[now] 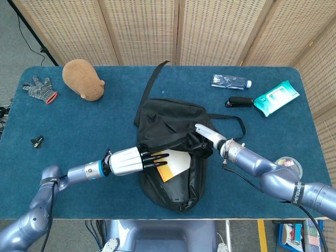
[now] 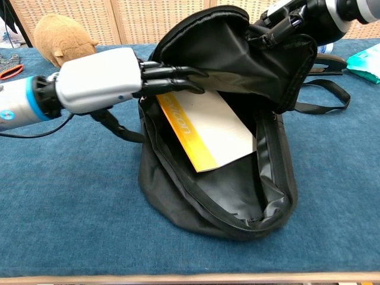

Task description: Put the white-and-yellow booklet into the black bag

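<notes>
The black bag (image 1: 168,118) lies mid-table with its mouth open toward me. The white-and-yellow booklet (image 1: 173,164) lies tilted inside that mouth (image 2: 208,127), its yellow edge to the left. My left hand (image 1: 126,161) sits at the bag's left rim (image 2: 101,86). Its fingers (image 2: 172,80) are stretched out straight over the booklet's upper edge and do not grip it. My right hand (image 1: 207,135) grips the bag's upper flap and holds it raised (image 2: 294,18). The bag's inside (image 2: 249,65) shows dark behind the booklet.
A brown plush toy (image 1: 82,79) and a grey glove (image 1: 39,89) lie far left. A small black clip (image 1: 37,140) sits by the left edge. A water bottle (image 1: 230,81), a black stapler (image 1: 240,101) and a teal wipes pack (image 1: 276,97) lie far right. The bag's strap (image 1: 155,79) runs to the far edge.
</notes>
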